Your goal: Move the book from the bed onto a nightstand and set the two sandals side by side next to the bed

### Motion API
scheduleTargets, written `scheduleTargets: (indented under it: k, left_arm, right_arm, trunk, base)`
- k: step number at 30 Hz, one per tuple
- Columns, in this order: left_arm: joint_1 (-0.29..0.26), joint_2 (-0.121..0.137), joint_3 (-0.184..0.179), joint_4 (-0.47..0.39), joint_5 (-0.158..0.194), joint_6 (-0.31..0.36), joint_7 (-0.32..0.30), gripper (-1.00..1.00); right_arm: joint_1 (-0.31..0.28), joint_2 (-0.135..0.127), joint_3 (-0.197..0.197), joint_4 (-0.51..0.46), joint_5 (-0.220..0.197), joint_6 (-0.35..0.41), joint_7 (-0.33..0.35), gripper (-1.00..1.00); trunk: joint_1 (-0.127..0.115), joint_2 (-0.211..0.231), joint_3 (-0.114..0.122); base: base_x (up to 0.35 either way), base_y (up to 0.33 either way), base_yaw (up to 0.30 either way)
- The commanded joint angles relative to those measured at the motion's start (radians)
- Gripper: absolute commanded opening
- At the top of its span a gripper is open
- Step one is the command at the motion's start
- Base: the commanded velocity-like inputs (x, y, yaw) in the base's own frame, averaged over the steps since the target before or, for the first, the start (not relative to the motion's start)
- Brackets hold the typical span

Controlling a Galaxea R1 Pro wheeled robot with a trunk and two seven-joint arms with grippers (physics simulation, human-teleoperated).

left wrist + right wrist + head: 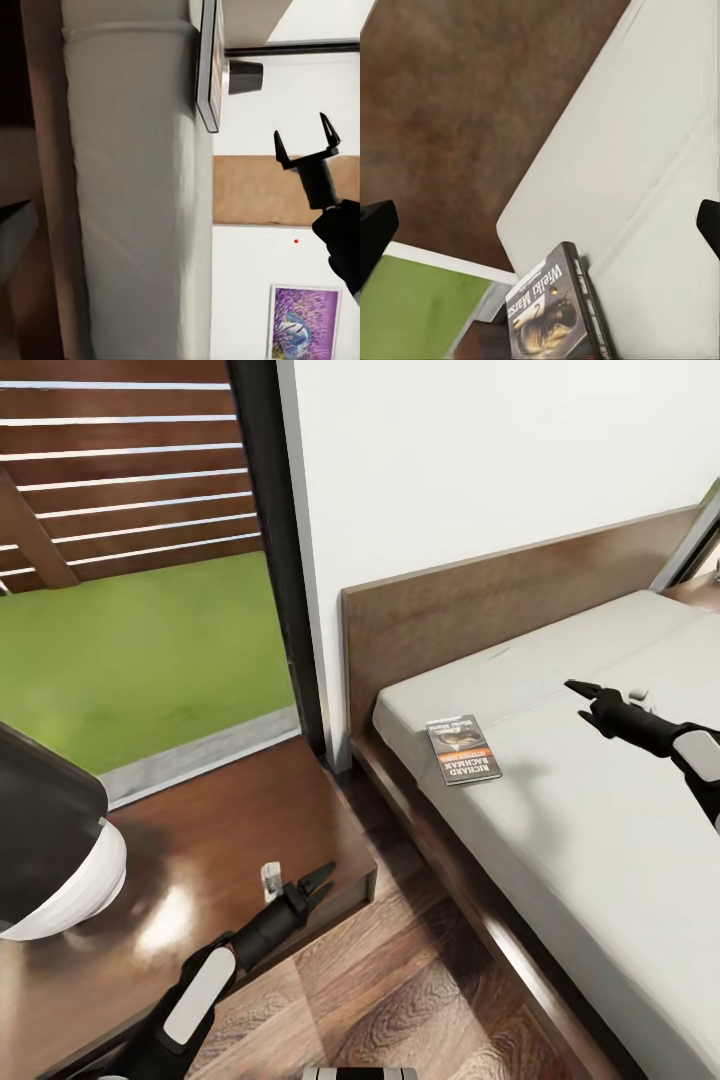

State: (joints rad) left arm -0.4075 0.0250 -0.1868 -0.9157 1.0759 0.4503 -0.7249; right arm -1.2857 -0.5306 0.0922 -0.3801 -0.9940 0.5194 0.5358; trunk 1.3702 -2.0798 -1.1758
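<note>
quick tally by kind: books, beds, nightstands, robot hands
books: 1, the book on the mattress
beds: 1, the bed
nightstands: 2, one on each side of the bed
robot hands: 2, the left hand and the right hand
total: 6

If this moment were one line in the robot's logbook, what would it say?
stage: reaching for book | book: flat on bed, near headboard | right gripper: open, above mattress, empty | left gripper: open, over nightstand edge

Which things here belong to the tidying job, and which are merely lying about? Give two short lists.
Job: book on the bed; nightstand; right gripper, open over the mattress.

Lying about: lamp on the nightstand; purple picture on the wall.
</note>
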Motion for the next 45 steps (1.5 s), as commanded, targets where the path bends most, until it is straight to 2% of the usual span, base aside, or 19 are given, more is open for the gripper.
scheduleTargets:
  k: [1,4,14,25,35,45]
  left_arm:
    - [-0.001,-0.001,-0.003,-0.001,0.01,0.006,0.001,1.0]
    - [-0.001,-0.012,-0.006,-0.005,0.009,-0.003,0.008,1.0]
    - [-0.001,-0.018,-0.007,-0.006,0.01,-0.007,0.014,1.0]
    - [-0.001,-0.036,-0.005,0.001,0.006,-0.01,0.015,1.0]
    - [-0.001,-0.046,-0.006,0.0,0.008,-0.041,0.011,1.0]
    - [-0.001,-0.048,-0.007,-0.001,0.011,-0.075,0.009,1.0]
  right_arm:
    - [0.002,-0.002,0.008,0.001,-0.009,0.001,0.002,1.0]
    - [0.009,-0.003,0.008,0.002,-0.01,0.001,0.007,1.0]
    - [0.019,-0.003,0.008,-0.002,-0.012,0.003,0.017,1.0]
    - [0.03,-0.001,0.008,0.003,-0.01,0.001,0.094,1.0]
    - [0.081,-0.004,0.007,0.003,-0.015,-0.002,0.185,1.0]
    - [0.089,-0.006,0.006,0.007,-0.015,-0.003,0.212,1.0]
  trunk:
    - [0.0,0.0,-0.001]
    - [0.0,0.0,-0.001]
    - [0.0,0.0,-0.001]
    - [0.0,0.0,-0.001]
    - [0.0,0.0,-0.001]
    - [0.0,0.0,-0.001]
  base:
    - [0.0,0.0,0.0]
    - [0.0,0.0,0.0]
    - [0.0,0.0,0.0]
    - [0.0,0.0,0.0]
    - [0.0,0.0,-0.006]
    - [0.0,0.0,-0.178]
